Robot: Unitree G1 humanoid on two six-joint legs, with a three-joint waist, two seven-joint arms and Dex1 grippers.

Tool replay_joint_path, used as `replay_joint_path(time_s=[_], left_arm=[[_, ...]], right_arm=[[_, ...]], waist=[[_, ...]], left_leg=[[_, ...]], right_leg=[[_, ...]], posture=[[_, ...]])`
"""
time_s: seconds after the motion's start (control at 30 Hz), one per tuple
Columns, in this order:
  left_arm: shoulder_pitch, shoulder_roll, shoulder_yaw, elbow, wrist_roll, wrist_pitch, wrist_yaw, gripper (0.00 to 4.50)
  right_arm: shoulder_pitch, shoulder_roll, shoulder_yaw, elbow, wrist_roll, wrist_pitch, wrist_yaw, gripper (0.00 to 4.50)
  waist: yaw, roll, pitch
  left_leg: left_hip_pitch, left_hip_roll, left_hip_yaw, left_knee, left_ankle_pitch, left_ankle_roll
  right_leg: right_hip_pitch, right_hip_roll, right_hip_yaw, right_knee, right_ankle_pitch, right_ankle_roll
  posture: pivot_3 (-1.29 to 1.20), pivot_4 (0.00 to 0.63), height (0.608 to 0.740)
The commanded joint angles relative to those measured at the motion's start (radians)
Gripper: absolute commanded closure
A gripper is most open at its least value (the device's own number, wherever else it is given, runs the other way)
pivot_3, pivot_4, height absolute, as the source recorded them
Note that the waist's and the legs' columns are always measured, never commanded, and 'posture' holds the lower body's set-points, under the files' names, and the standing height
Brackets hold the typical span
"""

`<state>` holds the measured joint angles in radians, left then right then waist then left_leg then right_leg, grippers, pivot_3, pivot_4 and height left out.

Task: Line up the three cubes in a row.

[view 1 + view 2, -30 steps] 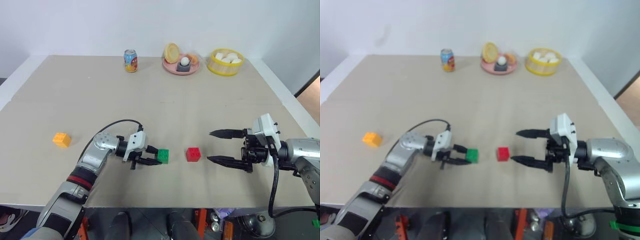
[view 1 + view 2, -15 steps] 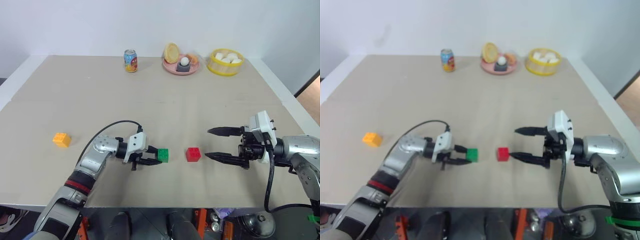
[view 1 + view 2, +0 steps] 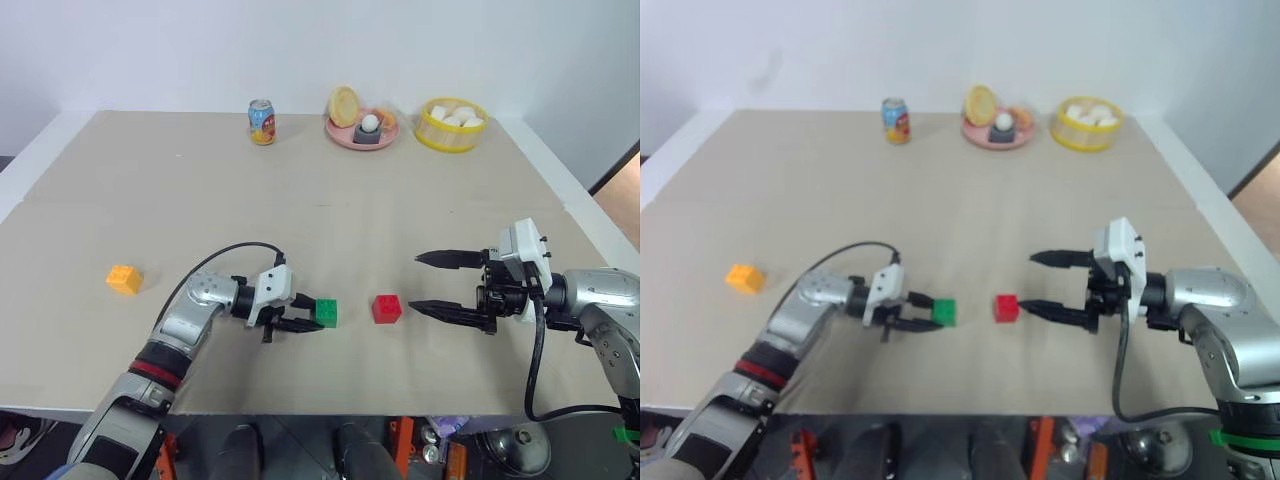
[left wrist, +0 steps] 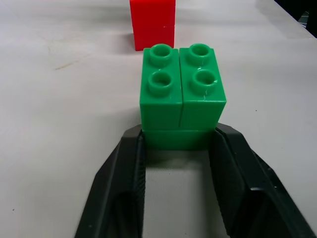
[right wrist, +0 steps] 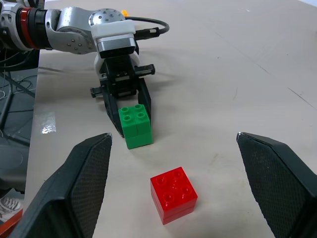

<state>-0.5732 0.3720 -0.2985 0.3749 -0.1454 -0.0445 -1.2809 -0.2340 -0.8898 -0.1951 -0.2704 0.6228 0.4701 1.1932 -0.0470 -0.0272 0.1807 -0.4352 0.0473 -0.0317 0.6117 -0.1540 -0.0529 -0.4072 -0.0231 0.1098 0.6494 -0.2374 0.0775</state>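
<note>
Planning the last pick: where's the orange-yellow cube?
The orange-yellow plastic studded cube sits alone at the table's left side, well left of the green cube.

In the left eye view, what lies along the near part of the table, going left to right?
orange-yellow cube → left gripper → green cube → red cube → right gripper

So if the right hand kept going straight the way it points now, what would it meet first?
Most likely the red cube: it lies just ahead of the open right hand, between its fingers' lines. The green cube, at the left hand, sits farther along. Height is unclear, so the hand might pass over.
</note>
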Motion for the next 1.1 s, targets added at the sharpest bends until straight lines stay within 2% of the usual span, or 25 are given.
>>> replay_joint_path(time_s=[0.03,0.13,0.63,0.93,1.1], left_arm=[[-0.022,-0.004,0.008,0.032,0.030,-0.025,0.042,1.22],[-0.023,-0.003,0.012,0.035,0.029,-0.042,0.055,0.23],[0.032,0.042,0.028,-0.059,-0.024,0.015,0.032,0.23],[0.076,0.080,0.012,-0.233,-0.107,0.211,-0.057,0.23],[0.062,0.047,0.005,-0.221,-0.075,0.240,0.016,0.23]], right_arm=[[-0.019,-0.002,-0.009,-0.007,0.005,-0.010,-0.003,0.33],[-0.026,-0.001,-0.005,-0.002,0.003,-0.011,-0.003,0.33],[-0.082,0.000,0.026,0.056,-0.011,-0.033,0.014,0.33],[-0.096,-0.001,0.029,0.077,-0.019,-0.043,0.027,0.33],[-0.101,-0.002,0.026,0.083,-0.022,-0.047,0.029,0.33]], waist=[[0.000,0.000,0.000],[0.000,0.000,0.000],[-0.002,0.000,0.000],[-0.001,0.000,0.000],[0.000,0.000,0.000]], left_leg=[[0.000,0.000,0.000,0.001,0.000,0.000],[0.000,0.000,0.000,0.002,0.000,0.000],[-0.001,0.000,0.000,0.002,0.000,0.000],[-0.002,0.000,0.000,0.003,0.000,0.000],[-0.002,0.000,0.000,0.004,0.000,0.000]], right_leg=[[0.000,0.000,0.000,0.000,0.000,0.000],[0.000,0.000,0.000,0.000,0.001,0.000],[0.000,0.000,0.000,0.000,0.001,0.000],[0.000,0.000,0.000,0.000,0.001,0.000],[0.000,0.000,0.000,0.000,0.001,0.001]], posture=[[0.00,0.150,0.740],[0.00,0.150,0.740],[0.00,0.150,0.740],[0.00,0.150,0.740],[0.00,0.150,0.740]])
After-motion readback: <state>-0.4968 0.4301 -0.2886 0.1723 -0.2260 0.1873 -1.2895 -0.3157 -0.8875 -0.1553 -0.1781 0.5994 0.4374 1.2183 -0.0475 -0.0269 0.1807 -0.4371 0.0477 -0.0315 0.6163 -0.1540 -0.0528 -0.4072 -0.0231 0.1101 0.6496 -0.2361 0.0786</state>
